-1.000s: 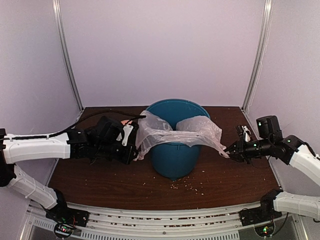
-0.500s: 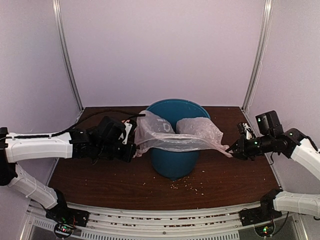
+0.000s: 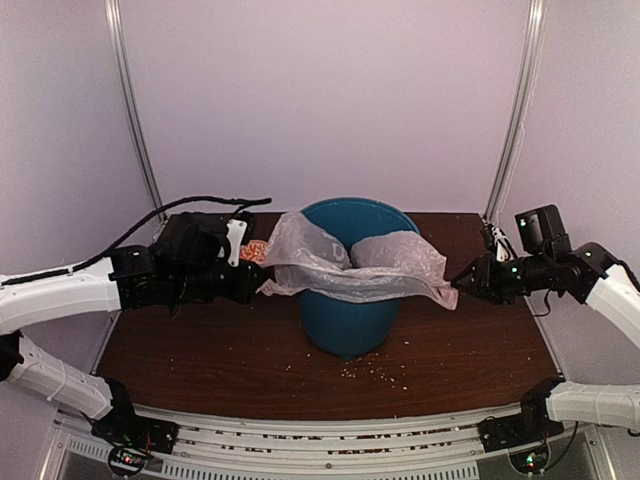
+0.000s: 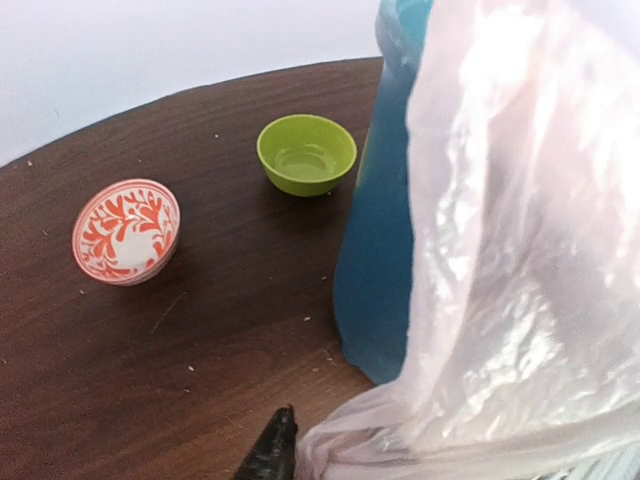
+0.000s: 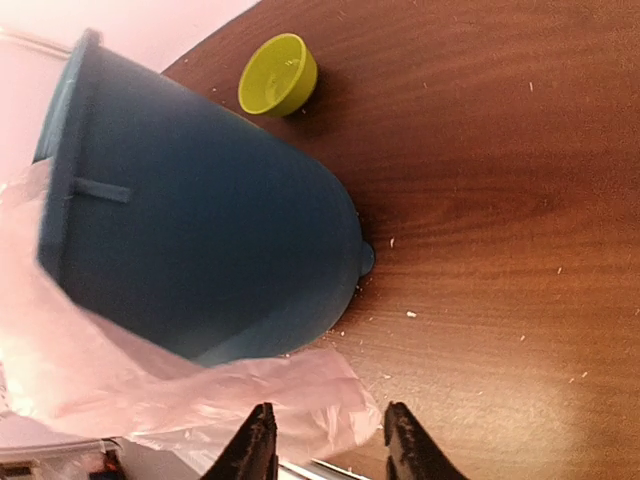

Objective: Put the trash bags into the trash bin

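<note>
Bag (image 3: 390, 265), crinkly translucent pink, across bin (image 3: 345, 320)

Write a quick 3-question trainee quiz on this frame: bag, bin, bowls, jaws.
1. True or false: the pink bag lies wholly inside the teal bin.
2. Which bowls stand on the table? A) a lime-green bowl and a red-patterned bowl; B) two lime-green bowls; C) none.
3. Fill in: in the right wrist view, the right arm's jaws stand ____ (apart / pressed together).

Key: 1 false, it drapes across the rim with an end hanging outside on each side. 2 A. 3 apart.
</note>
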